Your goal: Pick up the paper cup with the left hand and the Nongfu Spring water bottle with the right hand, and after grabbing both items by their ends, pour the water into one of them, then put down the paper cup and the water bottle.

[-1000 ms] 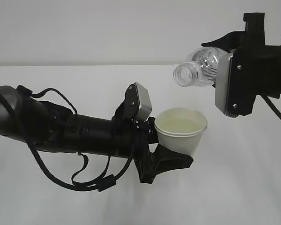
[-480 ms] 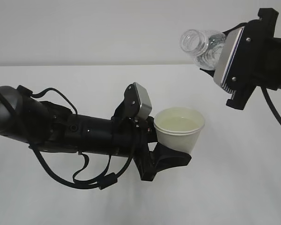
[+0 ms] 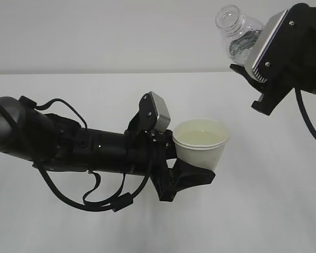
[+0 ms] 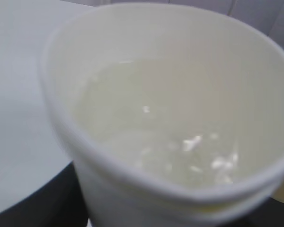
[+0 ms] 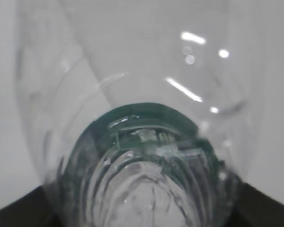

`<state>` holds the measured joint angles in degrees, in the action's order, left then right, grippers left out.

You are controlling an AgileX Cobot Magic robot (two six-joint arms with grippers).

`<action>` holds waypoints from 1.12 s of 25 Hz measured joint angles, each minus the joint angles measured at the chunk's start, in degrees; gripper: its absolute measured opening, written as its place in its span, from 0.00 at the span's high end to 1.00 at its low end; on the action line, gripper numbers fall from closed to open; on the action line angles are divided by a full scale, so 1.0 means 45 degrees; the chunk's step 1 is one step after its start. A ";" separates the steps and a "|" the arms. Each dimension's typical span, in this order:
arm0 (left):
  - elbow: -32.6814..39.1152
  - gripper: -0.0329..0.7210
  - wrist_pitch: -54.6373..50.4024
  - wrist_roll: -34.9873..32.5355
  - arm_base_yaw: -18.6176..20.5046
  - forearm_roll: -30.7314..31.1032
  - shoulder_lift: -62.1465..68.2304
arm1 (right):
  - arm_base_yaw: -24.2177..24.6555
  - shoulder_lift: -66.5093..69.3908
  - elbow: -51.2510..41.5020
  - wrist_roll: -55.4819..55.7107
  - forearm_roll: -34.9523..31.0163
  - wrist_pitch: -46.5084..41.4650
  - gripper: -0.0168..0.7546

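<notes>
Clamped jaws on both arms hold the pour's two halves: the left hand (image 3: 187, 176) keeps the paper cup (image 3: 201, 145) level to hold its water (image 4: 151, 127), the right hand (image 3: 266, 87) tips the Nongfu Spring water bottle (image 3: 237, 31) mouth-up, high right.

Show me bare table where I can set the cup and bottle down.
Bare table lies right of the paper cup, under the right hand holding the bottle. Front left is crowded by the left hand and cables.
</notes>
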<state>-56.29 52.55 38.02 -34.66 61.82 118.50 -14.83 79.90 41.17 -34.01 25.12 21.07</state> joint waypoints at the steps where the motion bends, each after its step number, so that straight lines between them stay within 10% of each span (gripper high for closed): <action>1: 0.0000 0.37 0.0000 0.0000 0.0000 -0.0025 0.0000 | 0.0000 0.0000 0.0000 0.0000 -0.0203 0.0000 0.40; 28: 0.0000 0.37 -0.0247 0.0000 0.0672 -0.1353 0.0000 | 0.0000 0.0605 0.0000 0.2107 -0.2485 0.0000 0.41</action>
<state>-56.29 51.44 38.02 -31.63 55.73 118.50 -14.83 82.63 41.17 -24.53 13.94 21.07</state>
